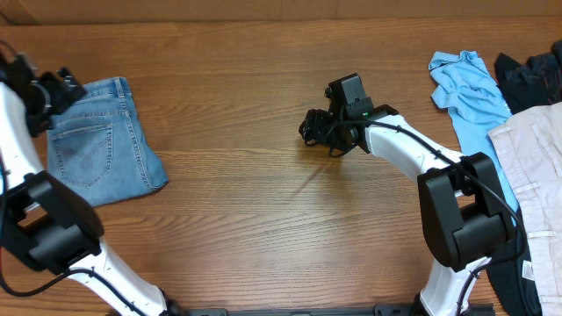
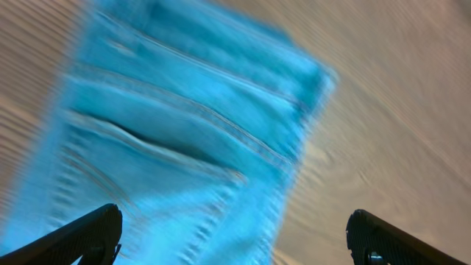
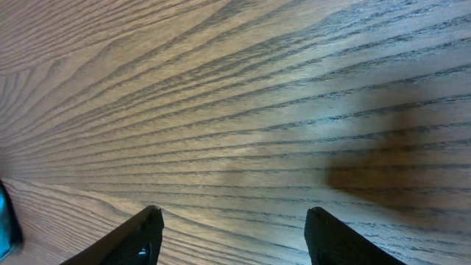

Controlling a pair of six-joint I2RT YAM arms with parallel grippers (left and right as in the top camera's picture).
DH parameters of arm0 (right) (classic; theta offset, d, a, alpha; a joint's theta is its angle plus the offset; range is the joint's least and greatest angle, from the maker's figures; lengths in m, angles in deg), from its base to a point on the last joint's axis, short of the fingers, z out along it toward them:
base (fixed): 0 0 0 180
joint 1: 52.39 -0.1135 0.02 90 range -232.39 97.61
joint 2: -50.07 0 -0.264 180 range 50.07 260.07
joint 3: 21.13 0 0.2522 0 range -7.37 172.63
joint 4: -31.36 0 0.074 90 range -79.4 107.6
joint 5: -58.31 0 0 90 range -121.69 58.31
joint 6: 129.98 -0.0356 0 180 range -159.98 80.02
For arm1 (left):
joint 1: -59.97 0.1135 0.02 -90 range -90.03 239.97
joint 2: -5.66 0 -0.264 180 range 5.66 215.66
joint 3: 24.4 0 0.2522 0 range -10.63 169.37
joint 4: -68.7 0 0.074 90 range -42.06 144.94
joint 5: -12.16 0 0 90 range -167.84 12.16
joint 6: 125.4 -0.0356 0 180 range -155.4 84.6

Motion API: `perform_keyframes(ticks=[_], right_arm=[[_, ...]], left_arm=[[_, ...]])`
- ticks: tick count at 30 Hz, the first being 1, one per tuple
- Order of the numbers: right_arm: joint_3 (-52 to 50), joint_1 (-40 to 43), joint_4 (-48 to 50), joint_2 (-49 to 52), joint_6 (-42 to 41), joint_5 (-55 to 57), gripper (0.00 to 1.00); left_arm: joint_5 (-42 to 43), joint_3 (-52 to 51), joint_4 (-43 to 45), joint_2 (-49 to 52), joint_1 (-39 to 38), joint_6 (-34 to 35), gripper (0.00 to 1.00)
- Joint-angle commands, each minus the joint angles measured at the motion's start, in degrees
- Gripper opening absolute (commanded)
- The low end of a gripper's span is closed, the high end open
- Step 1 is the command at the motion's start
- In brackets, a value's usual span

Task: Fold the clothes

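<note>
The clothes, a pair of light-wash blue jeans [image 1: 101,145], lie folded into a compact rectangle at the table's left side, a stitched back pocket facing up. My left gripper [image 1: 61,92] hovers over their top left corner. In the left wrist view the denim [image 2: 184,140] is motion-blurred below the wide-open left gripper [image 2: 235,235], and nothing sits between its fingers [image 2: 81,239]. My right gripper [image 1: 314,127] hangs over bare wood near the table's middle. It [image 3: 232,235] stands open and empty.
A sky-blue T-shirt [image 1: 470,88] lies crumpled at the back right, with beige trousers [image 1: 531,167] and dark garments [image 1: 536,70] beside it along the right edge. Brown wood tabletop [image 1: 246,202] stretches between the jeans and the right arm.
</note>
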Motion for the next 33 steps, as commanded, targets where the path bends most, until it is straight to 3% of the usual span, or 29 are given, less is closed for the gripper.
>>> perform_keyframes(ticks=[1, 5, 12, 19, 23, 33], right_arm=[[-0.33, 0.13, 0.15, -1.22, 0.00, 0.15, 0.66], [-0.33, 0.13, -0.11, -1.22, 0.00, 0.13, 0.66], [-0.33, 0.13, -0.72, -1.22, 0.00, 0.13, 0.66], [-0.33, 0.15, -0.72, -1.22, 0.00, 0.13, 0.67], [-0.33, 0.13, -0.70, -1.22, 0.00, 0.13, 0.67], [-0.33, 0.13, -0.70, -1.22, 0.00, 0.15, 0.67]], left_arm=[[2.75, 0.50, -4.09, -1.27, -7.02, -0.02, 1.00], [-2.69, -3.69, -7.37, -1.20, -15.76, -0.28, 1.00], [-6.93, -17.92, -4.70, -0.92, -23.37, -0.22, 1.00], [-9.25, -31.30, 2.43, -0.92, -21.51, 0.90, 1.00], [-13.88, -30.67, 3.13, -0.94, -18.32, 2.78, 1.00], [-13.29, -24.17, 6.05, -0.94, -8.50, 2.78, 1.00]])
